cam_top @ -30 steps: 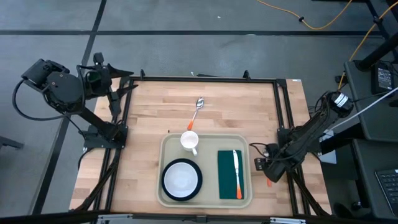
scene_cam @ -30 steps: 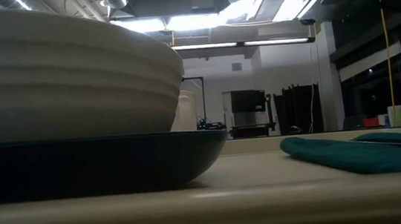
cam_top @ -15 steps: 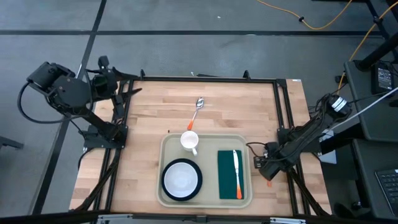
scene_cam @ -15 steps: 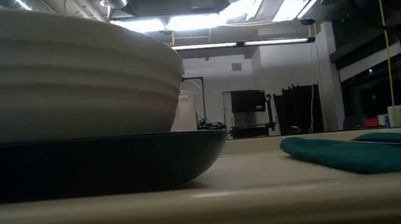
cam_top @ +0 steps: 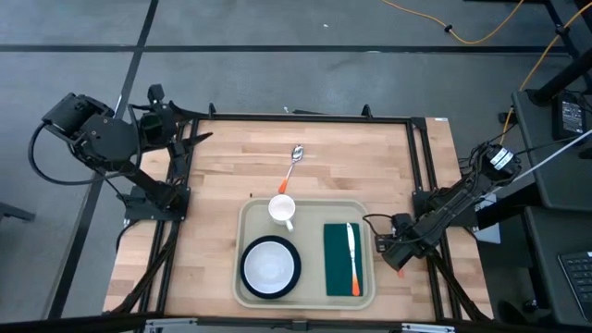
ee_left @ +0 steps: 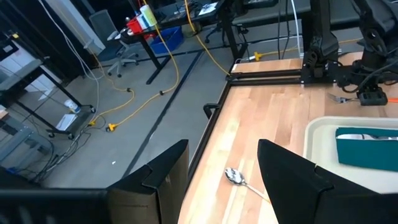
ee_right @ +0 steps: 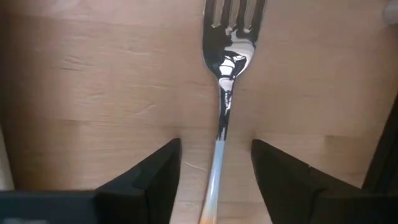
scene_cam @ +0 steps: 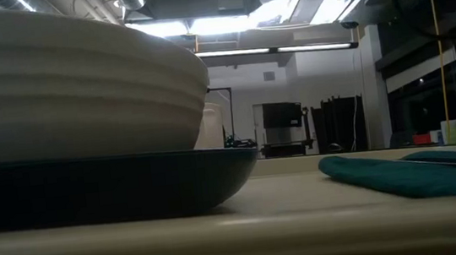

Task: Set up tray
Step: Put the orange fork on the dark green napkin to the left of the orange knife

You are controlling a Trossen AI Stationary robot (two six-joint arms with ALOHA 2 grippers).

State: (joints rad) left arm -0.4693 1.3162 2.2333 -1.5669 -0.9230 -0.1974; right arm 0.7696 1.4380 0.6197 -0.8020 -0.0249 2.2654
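The beige tray [cam_top: 248, 215] lies near the table's near edge. It holds a white bowl on a dark plate [cam_top: 270, 266], a white cup [cam_top: 282, 209] and a green napkin [cam_top: 344, 264] with an orange-handled knife [cam_top: 352, 254] on top. A spoon [cam_top: 294, 162] lies on the wood beyond the tray. A fork [ee_right: 225, 93] lies flat on the table right of the tray. My right gripper [cam_top: 393, 254] hangs low over it, open, a finger on each side of the fork's handle [ee_right: 214, 168] without touching. My left gripper [ee_left: 221, 174] is open at the far left corner, above the table.
Black frame rails run along the table's left, far and right edges [cam_top: 418, 157]. Bare wood lies left of the tray and around the spoon. In the low view the bowl and plate [scene_cam: 83, 117] fill the left, and the napkin [scene_cam: 403, 173] lies at the right.
My right arm has sunk lower and moved slightly toward the tray, bringing its gripper down over the fork. My left arm has shifted a little toward the table at the far left corner. Nothing on the tray has moved.
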